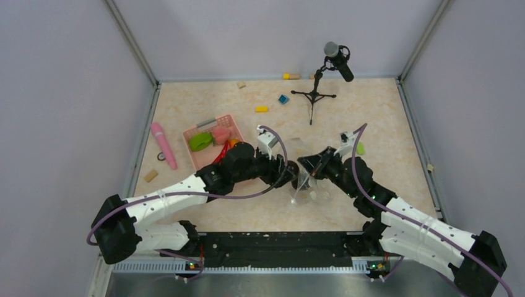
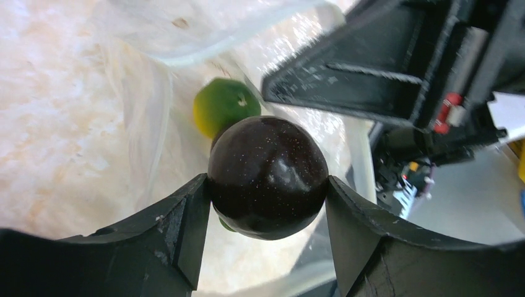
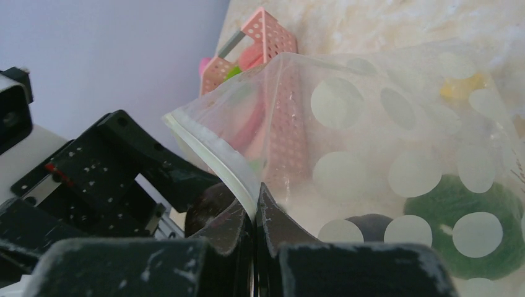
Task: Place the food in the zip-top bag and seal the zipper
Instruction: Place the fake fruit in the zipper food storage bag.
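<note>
The clear zip-top bag (image 1: 304, 189) with white dots stands open at the table's middle. My right gripper (image 3: 254, 213) is shut on its mouth edge, pinching the whitish zipper strip (image 3: 216, 154) and holding it up. My left gripper (image 2: 267, 204) is shut on a dark round fruit (image 2: 267, 177) and holds it at the bag's mouth, beside the right gripper (image 1: 308, 166). Inside the bag lie a green-yellow fruit (image 2: 224, 105) and another dark round fruit (image 3: 368, 226). The pink basket (image 1: 235, 120) to the left holds a green pepper (image 1: 200, 141) and a pink piece (image 1: 221, 134).
A microphone on a tripod (image 1: 316, 93) stands at the back. A pink stick (image 1: 163, 144) lies left of the basket. A yellow block (image 1: 262, 109) and a blue block (image 1: 283, 99) lie behind it. A small green piece (image 1: 360, 148) lies right of the bag.
</note>
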Controlling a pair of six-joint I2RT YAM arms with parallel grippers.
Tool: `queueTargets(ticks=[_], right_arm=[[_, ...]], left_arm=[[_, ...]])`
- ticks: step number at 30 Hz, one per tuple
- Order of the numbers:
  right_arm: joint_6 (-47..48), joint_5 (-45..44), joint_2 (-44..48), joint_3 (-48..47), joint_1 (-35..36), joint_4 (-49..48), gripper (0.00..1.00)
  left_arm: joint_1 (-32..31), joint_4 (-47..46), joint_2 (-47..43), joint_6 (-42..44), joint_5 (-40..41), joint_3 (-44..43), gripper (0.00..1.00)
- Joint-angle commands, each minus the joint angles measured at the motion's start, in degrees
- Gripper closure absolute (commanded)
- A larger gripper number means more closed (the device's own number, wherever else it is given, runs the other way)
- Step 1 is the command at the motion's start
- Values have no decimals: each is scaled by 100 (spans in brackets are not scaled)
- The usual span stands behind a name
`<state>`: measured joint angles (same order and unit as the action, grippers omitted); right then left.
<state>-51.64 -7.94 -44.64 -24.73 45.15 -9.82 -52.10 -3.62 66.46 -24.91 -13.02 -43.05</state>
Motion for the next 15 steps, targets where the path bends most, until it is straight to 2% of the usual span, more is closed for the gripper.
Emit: queueTargets(ticks=[1, 3, 7, 9, 15], right_arm=[[-222, 293, 134, 85, -4, -720, 100], [-229, 313, 169, 128, -5, -777, 100], [-241, 261, 218, 179, -5, -751, 100], [-238, 246, 235, 194, -2, -733, 100], [-217, 116, 371, 301, -5, -728, 100]], left_arm=[[-134, 114, 208, 129, 1117, -562, 75], [-171, 319, 299, 137, 1449, -678, 60], [-229, 708, 378, 131, 1790, -898, 17], [-247, 766, 368, 139, 1873, -928, 3], [-284, 816, 130, 214, 1628, -902, 2]])
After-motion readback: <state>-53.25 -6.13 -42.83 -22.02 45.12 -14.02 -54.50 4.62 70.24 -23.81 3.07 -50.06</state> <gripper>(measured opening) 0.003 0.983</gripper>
